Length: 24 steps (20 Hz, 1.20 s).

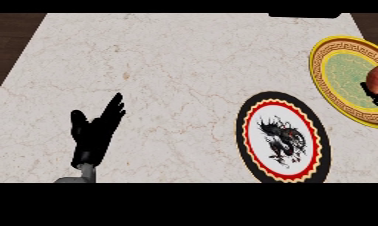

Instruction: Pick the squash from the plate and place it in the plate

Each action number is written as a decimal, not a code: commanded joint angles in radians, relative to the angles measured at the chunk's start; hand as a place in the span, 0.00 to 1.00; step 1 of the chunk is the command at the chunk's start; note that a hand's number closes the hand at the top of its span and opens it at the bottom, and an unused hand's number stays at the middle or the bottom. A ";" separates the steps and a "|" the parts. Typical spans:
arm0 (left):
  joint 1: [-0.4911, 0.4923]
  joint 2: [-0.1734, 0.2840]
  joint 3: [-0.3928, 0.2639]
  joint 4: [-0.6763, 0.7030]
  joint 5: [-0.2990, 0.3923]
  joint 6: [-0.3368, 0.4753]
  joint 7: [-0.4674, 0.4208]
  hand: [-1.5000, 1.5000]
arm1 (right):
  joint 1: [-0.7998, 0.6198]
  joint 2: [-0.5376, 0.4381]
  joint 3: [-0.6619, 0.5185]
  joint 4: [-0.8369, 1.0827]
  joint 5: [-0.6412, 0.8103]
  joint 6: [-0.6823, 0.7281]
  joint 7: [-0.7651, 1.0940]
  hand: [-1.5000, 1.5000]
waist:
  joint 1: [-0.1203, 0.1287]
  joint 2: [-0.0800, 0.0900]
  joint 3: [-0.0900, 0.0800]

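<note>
A reddish squash [373,79] lies on a yellow-rimmed plate with a green centre [319,72] at the right edge of the view, cut off by the frame. A black part of my right hand [367,93] shows just below the squash, touching or overlapping it; most of the hand is out of frame. A second plate [255,104], black-rimmed with a red ring and a white dragon centre, lies nearer me at lower right with nothing on it. My left hand [91,129] rests open at lower left, fingers up, far from both plates.
The pale marble counter [170,70] spreads across the view. Dark wood floor [15,35] borders it at upper left. A dark object [304,15] sits at the counter's far edge, upper right.
</note>
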 commanded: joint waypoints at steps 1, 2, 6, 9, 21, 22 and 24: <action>-0.018 -0.013 -0.004 0.019 0.000 -0.003 -0.019 0.50 | -0.184 -0.073 -0.016 0.233 0.025 0.002 -0.053 1.00 | 0.010 0.004 0.001; -0.006 -0.025 -0.022 -0.011 -0.021 0.022 -0.005 0.50 | -0.176 -0.040 -0.018 0.297 0.034 -0.030 -0.108 1.00 | 0.011 0.005 0.001; -0.045 -0.018 -0.034 -0.028 -0.011 -0.002 0.036 0.50 | -0.198 -0.098 0.031 0.375 0.117 -0.070 0.026 1.00 | 0.052 0.020 0.004; -0.028 -0.031 -0.045 -0.008 -0.032 0.009 -0.002 0.50 | -0.182 -0.128 0.138 0.409 0.235 -0.068 0.033 0.00 | 0.054 0.024 0.003; -0.053 -0.031 -0.030 0.009 -0.016 0.003 0.010 0.50 | -0.314 -0.103 0.028 0.528 0.113 0.194 -0.095 0.00 | 0.045 0.025 0.008; -0.074 -0.017 -0.016 -0.006 -0.019 0.017 0.046 0.50 | -0.293 -0.093 -0.007 0.532 0.077 0.206 -0.139 0.00 | 0.034 0.023 0.010; -0.017 0.000 -0.012 -0.008 -0.002 -0.021 -0.004 0.50 | -0.293 -0.114 -0.043 0.557 0.044 0.247 -0.130 0.00 | 0.043 0.022 0.008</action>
